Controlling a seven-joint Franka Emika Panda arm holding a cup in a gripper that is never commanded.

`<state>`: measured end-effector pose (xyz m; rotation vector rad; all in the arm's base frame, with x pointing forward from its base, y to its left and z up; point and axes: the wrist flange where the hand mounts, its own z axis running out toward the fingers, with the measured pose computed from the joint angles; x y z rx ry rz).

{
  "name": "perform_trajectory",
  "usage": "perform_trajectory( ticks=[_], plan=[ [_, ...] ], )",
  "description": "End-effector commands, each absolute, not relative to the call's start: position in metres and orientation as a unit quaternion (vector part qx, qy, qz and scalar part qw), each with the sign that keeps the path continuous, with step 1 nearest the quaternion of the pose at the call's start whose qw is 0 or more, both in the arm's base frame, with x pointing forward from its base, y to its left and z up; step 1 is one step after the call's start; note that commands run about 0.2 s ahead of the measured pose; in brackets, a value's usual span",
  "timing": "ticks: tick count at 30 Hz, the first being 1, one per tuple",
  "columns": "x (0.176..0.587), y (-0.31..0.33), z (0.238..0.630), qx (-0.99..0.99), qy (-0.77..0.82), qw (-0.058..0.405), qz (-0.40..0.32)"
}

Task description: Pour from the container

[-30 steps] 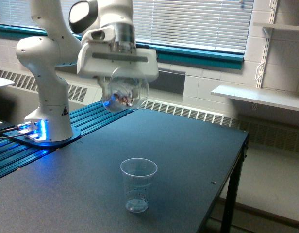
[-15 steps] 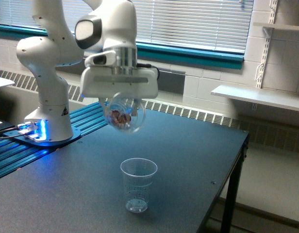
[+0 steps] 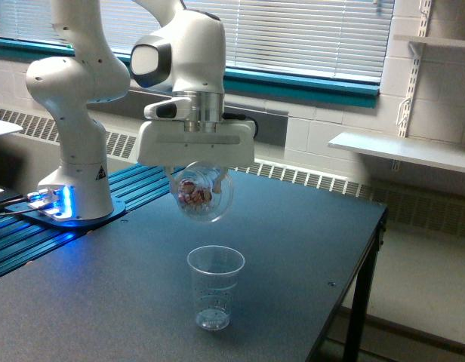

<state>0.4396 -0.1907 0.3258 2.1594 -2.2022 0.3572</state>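
container (image 3: 204, 193) | clear rounded cup | reddish-brown and white pieces inside | held aloft in hand (image 3: 196, 175)

We're looking at a lab or a classroom turned into a robot workspace. A white robot arm (image 3: 81, 98) is standing on a base (image 3: 66, 205) glowing blue at the far left, bolted to blue-lit metal rails (image 3: 59, 237). A dark table (image 3: 293, 249) is filling the near ground. Behind it, painted block walls (image 3: 346, 121) are showing, with window blinds (image 3: 308, 38) hanging above a teal sill (image 3: 308, 87). A long radiator grille (image 3: 293, 175) is running along the far wall, and white bracket shelves (image 3: 402, 151) are sticking out on the right.
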Motion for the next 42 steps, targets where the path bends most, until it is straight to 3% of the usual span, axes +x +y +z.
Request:
perform_trajectory(
  ticks=[1, 17, 42],
  plan=[
    [0.444, -0.192, 0.319, 0.683, -0.723, 0.019, 0.099],
    [0.455, -0.193, 0.316, 0.67, -0.739, 0.045, 0.057],
    [0.462, -0.17, 0.312, 0.658, -0.753, 0.002, -0.009]
  ],
)
